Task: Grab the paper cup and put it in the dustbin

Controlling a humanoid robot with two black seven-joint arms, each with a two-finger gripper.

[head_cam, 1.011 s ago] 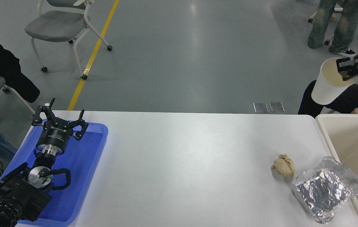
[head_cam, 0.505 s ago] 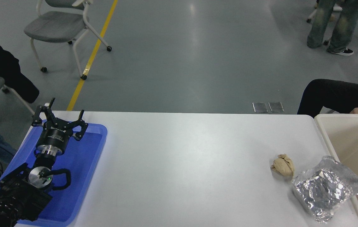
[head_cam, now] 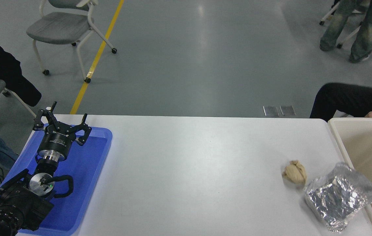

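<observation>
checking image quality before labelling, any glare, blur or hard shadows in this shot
Head view: sharp overall; a soft ceiling-light streak glares on the floor, bright glints on the foil bag, and only faint shadows lie under the paper ball on the table.

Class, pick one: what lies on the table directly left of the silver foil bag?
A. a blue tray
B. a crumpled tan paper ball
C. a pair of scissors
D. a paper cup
B: the crumpled tan paper ball sits beside the foil bag, at its left.
</observation>
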